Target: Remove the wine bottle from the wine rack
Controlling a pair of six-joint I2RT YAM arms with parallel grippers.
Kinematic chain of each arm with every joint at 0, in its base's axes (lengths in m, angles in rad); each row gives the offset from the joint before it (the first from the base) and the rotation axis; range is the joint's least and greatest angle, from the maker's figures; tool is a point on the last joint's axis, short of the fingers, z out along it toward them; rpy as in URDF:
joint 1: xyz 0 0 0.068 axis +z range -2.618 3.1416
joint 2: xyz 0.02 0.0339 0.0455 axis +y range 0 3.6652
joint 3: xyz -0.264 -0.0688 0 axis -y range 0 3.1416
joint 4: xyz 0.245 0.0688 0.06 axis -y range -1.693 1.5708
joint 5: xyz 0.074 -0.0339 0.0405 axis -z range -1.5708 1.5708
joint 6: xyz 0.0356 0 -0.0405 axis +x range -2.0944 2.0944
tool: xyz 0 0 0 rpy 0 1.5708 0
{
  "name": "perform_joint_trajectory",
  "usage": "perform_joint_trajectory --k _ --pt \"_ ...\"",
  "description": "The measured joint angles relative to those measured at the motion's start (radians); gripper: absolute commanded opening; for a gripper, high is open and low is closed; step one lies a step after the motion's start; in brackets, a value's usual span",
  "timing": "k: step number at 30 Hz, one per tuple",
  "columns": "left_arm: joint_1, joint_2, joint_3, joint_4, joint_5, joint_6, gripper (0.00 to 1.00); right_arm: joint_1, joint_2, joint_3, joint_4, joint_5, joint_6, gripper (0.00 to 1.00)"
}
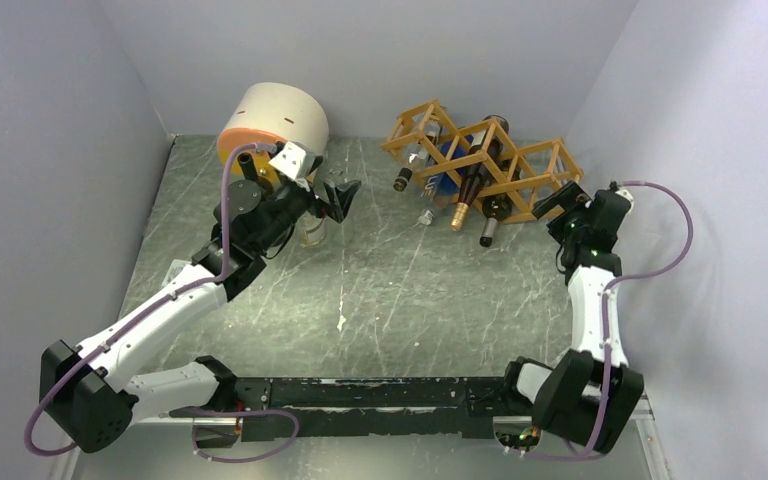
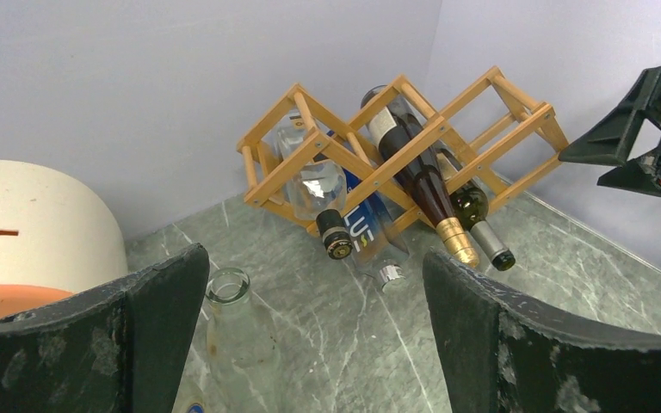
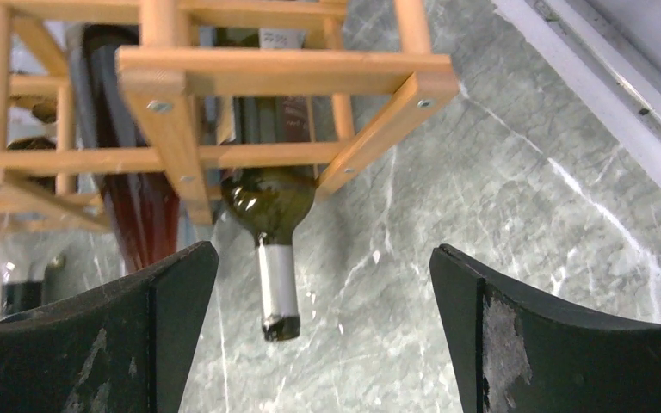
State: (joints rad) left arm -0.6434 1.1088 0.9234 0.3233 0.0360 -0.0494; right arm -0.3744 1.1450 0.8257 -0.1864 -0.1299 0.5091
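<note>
glass bottle (image 2: 234,340) upright by left tool (image 2: 314,267), unseen from right tool (image 3: 323,254); both open

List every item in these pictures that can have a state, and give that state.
wine rack, standing, four bottles in it
green bottle, lying in the rack, neck sticking out
gold-foiled bottle, lying in the rack
clear glass bottle, upright on the table, uncapped
left gripper, open, empty
right gripper, open, empty
</note>
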Motion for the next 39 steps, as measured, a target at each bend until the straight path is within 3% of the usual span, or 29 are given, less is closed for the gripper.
perform_joint_trajectory --k 8,15,19,28,39 --pt "0.0 0.003 0.004 -0.003 0.021 -0.019 0.98 0.035 -0.111 -0.017 -0.097 -0.144 -0.021 1.0" --pt "0.0 0.008 0.006 -0.008 0.024 -0.027 0.98 0.297 -0.086 -0.011 -0.108 -0.156 0.012 1.0" --pt "0.0 0.014 0.006 -0.009 0.024 -0.03 0.98 0.449 -0.011 0.027 -0.086 -0.129 0.056 1.0" --pt "0.0 0.018 0.011 -0.019 0.024 -0.029 0.98 0.631 0.207 0.193 0.02 -0.077 0.147 0.99" --pt "0.0 0.017 0.014 -0.019 0.024 -0.029 0.98 0.698 0.45 0.314 0.158 0.014 0.307 0.91"
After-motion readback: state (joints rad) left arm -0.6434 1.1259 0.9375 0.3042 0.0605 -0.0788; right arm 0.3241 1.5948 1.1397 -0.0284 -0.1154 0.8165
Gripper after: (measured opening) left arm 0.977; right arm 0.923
